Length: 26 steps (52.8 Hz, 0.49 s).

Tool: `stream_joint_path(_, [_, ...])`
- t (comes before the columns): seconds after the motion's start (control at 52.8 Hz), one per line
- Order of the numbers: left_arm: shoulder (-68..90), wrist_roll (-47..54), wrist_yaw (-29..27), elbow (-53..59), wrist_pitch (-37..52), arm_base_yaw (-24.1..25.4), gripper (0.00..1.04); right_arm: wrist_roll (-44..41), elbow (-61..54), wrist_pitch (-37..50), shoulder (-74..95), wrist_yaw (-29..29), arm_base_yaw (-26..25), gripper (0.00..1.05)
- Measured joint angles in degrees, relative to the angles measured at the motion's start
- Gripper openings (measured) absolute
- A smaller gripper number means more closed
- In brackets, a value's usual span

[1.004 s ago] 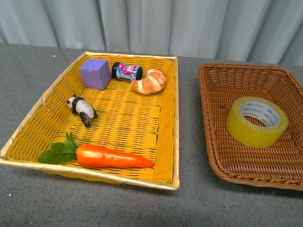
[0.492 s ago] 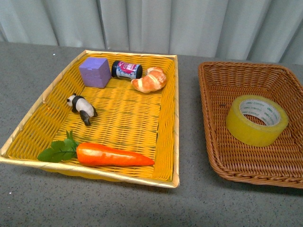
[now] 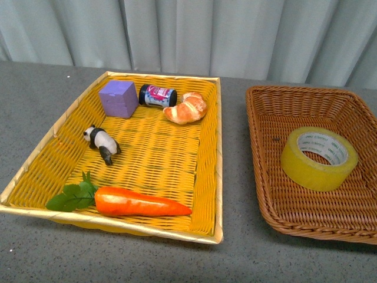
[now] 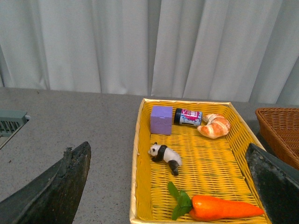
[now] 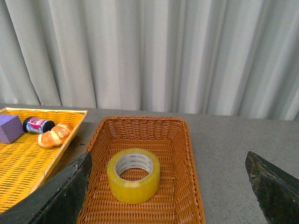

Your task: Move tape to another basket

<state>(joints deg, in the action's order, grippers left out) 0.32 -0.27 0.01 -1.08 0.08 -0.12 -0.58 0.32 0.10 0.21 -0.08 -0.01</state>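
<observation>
The tape, a wide yellow roll with a white core, lies flat in the brown wicker basket on the right of the table. In the right wrist view the tape rests on the floor of the brown basket, below and ahead of my right gripper, which is open and holds nothing. My left gripper is open and empty above the yellow tray basket. Neither arm shows in the front view.
The yellow tray basket on the left holds a carrot, a panda figure, a purple cube, a small jar and a croissant. Grey table lies between the baskets. A curtain hangs behind.
The whole scene sits slightly lower in the front view, as if the camera shifted. The tape and the other things keep their places in the baskets.
</observation>
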Motion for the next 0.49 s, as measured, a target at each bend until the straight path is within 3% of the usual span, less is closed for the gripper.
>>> stream_joint_path(0.492, [0.00,0.00,0.00,0.00,0.00,0.00,0.98,0.00,0.00,0.00,0.00,0.00,0.00,0.96])
